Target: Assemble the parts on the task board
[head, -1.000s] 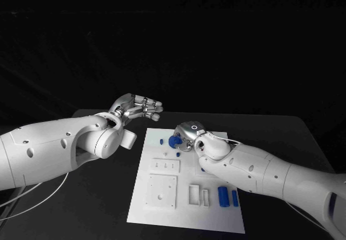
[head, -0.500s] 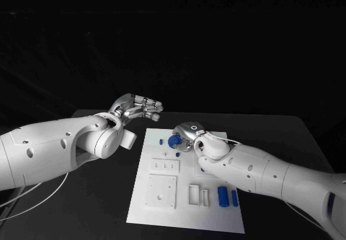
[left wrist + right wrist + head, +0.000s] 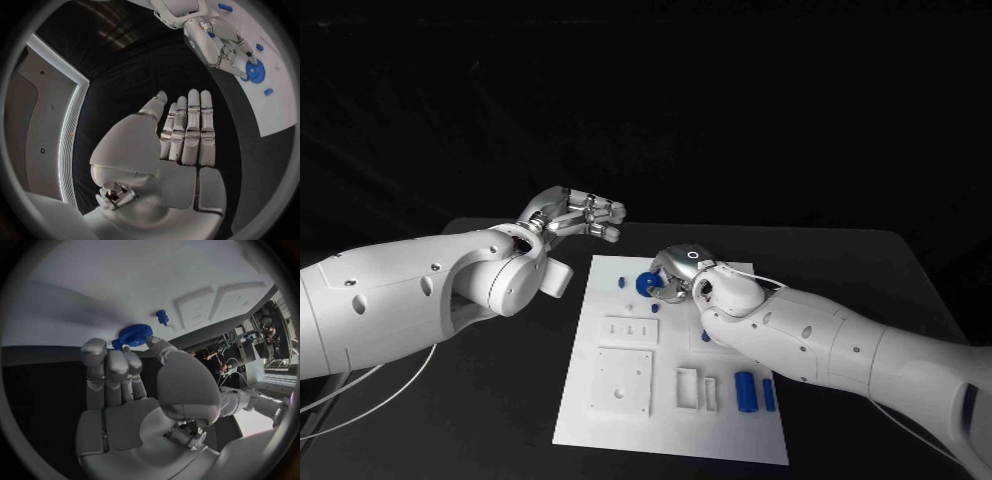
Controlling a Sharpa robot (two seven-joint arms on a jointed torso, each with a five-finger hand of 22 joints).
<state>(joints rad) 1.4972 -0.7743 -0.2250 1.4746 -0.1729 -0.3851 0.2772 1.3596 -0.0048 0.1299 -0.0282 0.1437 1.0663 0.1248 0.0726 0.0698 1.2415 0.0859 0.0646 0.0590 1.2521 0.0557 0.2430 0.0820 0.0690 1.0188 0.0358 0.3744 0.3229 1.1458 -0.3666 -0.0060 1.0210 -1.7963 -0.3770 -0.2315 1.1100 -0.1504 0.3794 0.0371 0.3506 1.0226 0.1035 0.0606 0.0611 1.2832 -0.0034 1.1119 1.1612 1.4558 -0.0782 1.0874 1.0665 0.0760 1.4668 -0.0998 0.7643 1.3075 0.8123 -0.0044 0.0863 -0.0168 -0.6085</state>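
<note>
Since the earlier frames little has shifted: the right hand (image 3: 678, 268) still pinches the round blue toothed gear (image 3: 646, 285) at the white task board's (image 3: 625, 420) upper centre, while the left hand (image 3: 574, 216) stays empty, fingers extended, upper left

From the head camera I look down on the bench (image 3: 877, 270) and the task board (image 3: 668, 400), with both arms coming in from the sides. The left wrist camera sits close behind the left hand (image 3: 181, 135) and faces across to the right hand (image 3: 219, 42) and the board. The right wrist camera sits behind the right hand, very near the board; all three views share the blue gear (image 3: 132, 335).
</note>
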